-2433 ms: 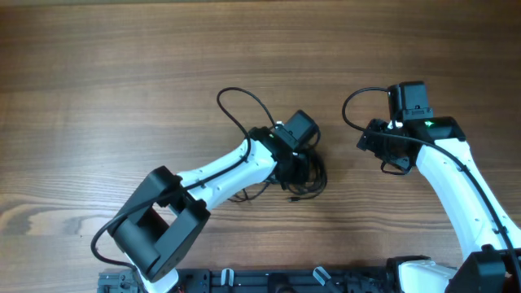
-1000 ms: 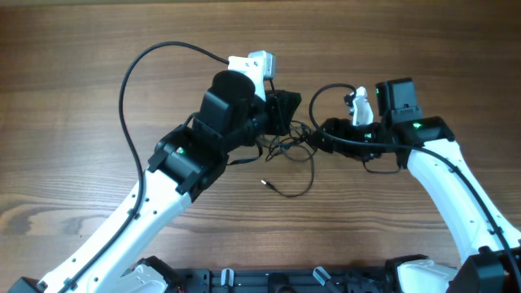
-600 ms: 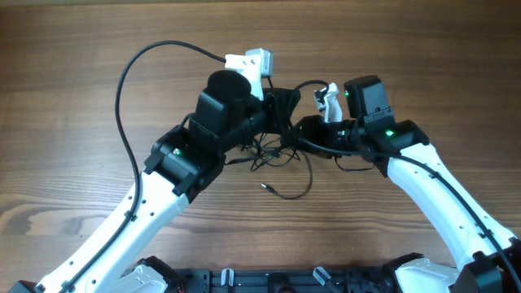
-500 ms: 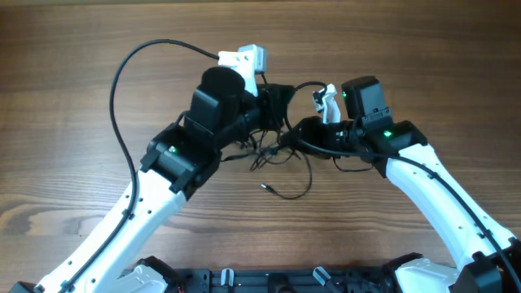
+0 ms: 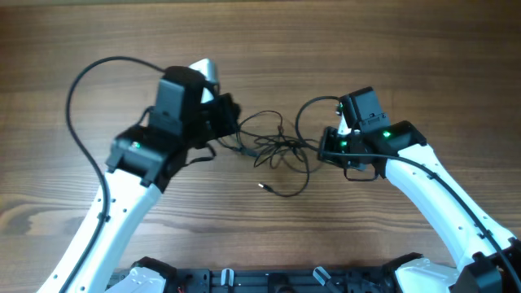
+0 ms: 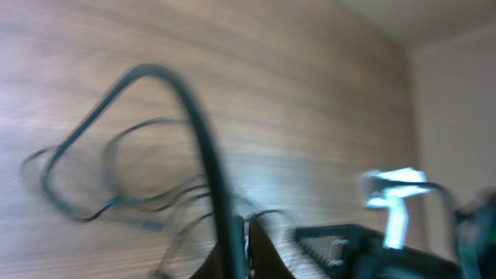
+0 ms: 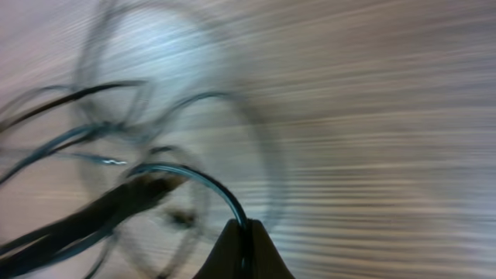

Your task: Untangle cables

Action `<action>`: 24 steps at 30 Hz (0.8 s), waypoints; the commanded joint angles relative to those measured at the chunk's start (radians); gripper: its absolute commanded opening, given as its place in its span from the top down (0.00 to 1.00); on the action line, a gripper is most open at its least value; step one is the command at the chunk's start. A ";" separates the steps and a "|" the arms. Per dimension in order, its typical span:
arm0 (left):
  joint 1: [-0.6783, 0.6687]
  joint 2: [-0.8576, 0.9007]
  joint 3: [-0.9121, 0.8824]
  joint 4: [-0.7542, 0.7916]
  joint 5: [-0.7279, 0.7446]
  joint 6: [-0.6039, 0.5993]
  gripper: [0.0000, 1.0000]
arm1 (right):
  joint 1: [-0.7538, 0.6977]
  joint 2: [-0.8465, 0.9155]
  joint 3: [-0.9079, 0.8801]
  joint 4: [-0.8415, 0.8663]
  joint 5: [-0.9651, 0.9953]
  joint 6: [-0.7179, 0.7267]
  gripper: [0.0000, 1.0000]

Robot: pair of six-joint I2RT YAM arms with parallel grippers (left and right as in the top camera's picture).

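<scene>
The cables [image 5: 275,147] are thin dark wires, drawn out in loose loops on the wooden table between my two grippers. One tiny plug end [image 5: 262,185] lies free in front of the tangle. My left gripper [image 5: 231,130] holds the tangle's left side; in the left wrist view, which is blurred, its jaws [image 6: 244,234] are shut on a dark wire that arcs up and away. My right gripper [image 5: 324,152] is at the tangle's right side. In the right wrist view it is shut [image 7: 245,231] on a curved strand, with blurred loops [image 7: 93,147] beyond.
The left arm's own thick black cable [image 5: 77,89] arches out to the far left. The right arm's cable [image 5: 303,114] loops up beside its wrist camera. A dark rail [image 5: 269,281] runs along the table's near edge.
The right gripper has shut on a strand. The arms have drawn apart, the left one going well to the left, and the bunched wires have spread out between them.
</scene>
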 commanded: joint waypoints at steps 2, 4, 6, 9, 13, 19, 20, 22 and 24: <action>0.163 -0.016 0.008 -0.061 -0.042 0.053 0.96 | -0.024 0.003 -0.003 -0.061 0.387 0.060 0.96; 0.238 -0.016 0.008 -0.063 -0.040 0.053 0.96 | -0.063 0.003 -0.003 -0.072 0.397 0.061 0.96; 0.275 -0.016 0.008 -0.064 -0.039 0.053 0.96 | -0.091 0.003 -0.003 -0.077 0.396 0.076 0.96; 0.300 -0.015 0.007 -0.083 -0.040 0.053 0.92 | -0.113 0.003 -0.003 -0.080 0.381 0.078 0.96; 0.322 -0.013 0.007 -0.101 -0.093 0.053 0.92 | -0.125 0.003 -0.003 -0.090 0.423 0.087 0.96; 0.406 -0.013 0.007 -0.130 -0.106 0.049 0.96 | -0.212 0.003 -0.003 -0.121 0.479 0.111 0.96; 0.413 -0.013 0.007 -0.133 -0.069 0.050 0.96 | -0.225 0.003 -0.003 -0.106 0.423 0.100 0.96; 0.410 -0.011 0.006 -0.133 0.039 0.050 0.90 | -0.228 0.003 -0.003 -0.016 0.154 -0.083 0.96; 0.393 -0.002 0.005 -0.133 0.130 0.050 0.80 | -0.222 0.003 -0.003 0.067 -0.139 -0.270 0.96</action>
